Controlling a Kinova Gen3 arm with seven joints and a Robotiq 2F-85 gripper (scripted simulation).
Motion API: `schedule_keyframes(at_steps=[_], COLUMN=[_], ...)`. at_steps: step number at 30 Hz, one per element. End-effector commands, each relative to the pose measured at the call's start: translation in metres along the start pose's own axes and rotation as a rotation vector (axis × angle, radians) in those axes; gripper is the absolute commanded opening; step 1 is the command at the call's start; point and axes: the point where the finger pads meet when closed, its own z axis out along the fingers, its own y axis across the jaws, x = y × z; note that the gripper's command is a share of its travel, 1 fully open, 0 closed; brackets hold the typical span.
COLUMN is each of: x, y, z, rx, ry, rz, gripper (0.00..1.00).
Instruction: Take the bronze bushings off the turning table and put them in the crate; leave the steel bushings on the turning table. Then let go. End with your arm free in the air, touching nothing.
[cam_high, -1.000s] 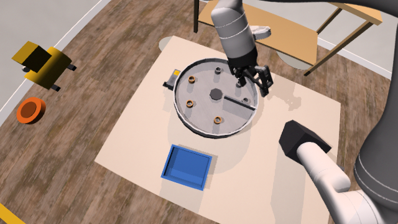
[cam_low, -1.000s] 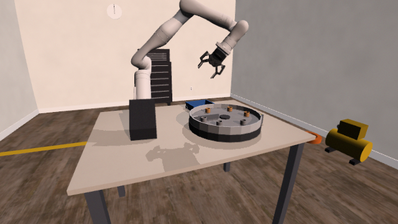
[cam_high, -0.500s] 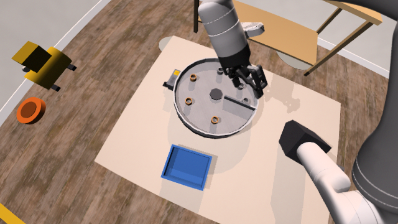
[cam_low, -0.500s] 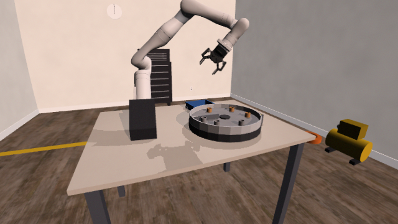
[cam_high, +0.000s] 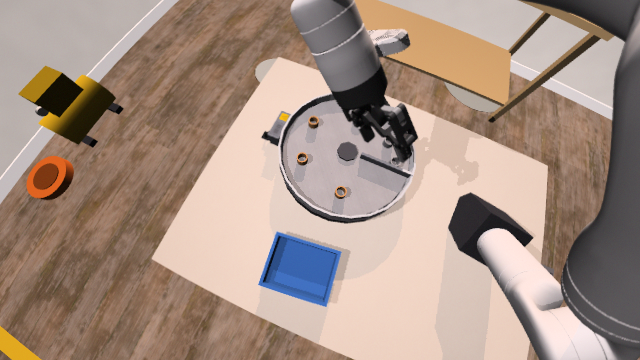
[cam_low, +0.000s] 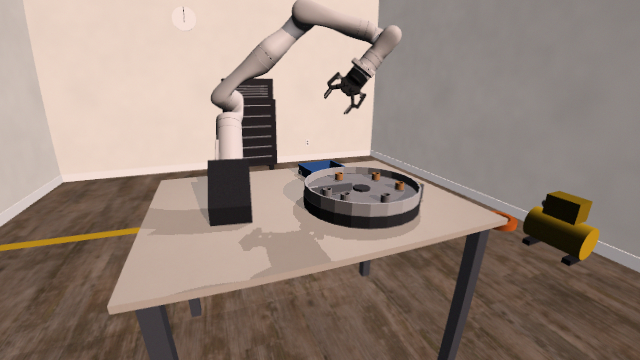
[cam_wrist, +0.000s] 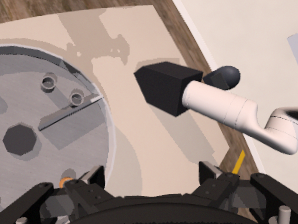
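The round grey turning table (cam_high: 320, 207) (cam_low: 360, 212) (cam_wrist: 87, 143) stands on the beige table (cam_high: 475, 170) (cam_low: 200, 260). Three bronze bushings (cam_high: 313, 121) (cam_high: 302, 158) (cam_high: 341, 192) (cam_low: 338, 176) (cam_low: 376, 176) (cam_low: 399, 185) stand on its left and front parts. Steel bushings (cam_high: 387, 143) (cam_low: 327, 191) (cam_low: 344, 196) (cam_low: 385, 198) (cam_wrist: 48, 83) (cam_wrist: 77, 99) stand on its right part. The blue crate (cam_high: 300, 267) (cam_low: 320, 165) is empty, in front of the turning table. My gripper (cam_high: 389, 137) (cam_low: 340, 102) is open and empty, high above the turning table's right side.
The arm's black base block (cam_high: 480, 225) (cam_low: 229, 192) (cam_wrist: 166, 86) stands on the table's right part. A small grey device (cam_high: 277, 127) lies at the turning table's left rim. A wooden table (cam_high: 450, 50), a yellow motor (cam_high: 65, 105) (cam_low: 562, 227) and an orange ring (cam_high: 49, 176) stand off the table.
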Motion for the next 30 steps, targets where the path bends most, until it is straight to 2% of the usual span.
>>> schedule_keyframes(at_steps=[1, 3, 15, 20, 30], x=[-0.02, -0.036, -0.036, -0.076, -0.076], y=[0.004, 0.009, 0.009, 0.022, 0.022], z=[-0.017, -0.032, -0.032, -0.067, -0.067], rx=[0.013, 0.013, 0.013, 0.015, 0.015], ry=[0.006, 0.006, 0.006, 0.003, 0.003], rz=[-0.007, -0.007, -0.007, -0.006, -0.006], gripper=[1.0, 1.0, 1.0, 1.0, 1.0])
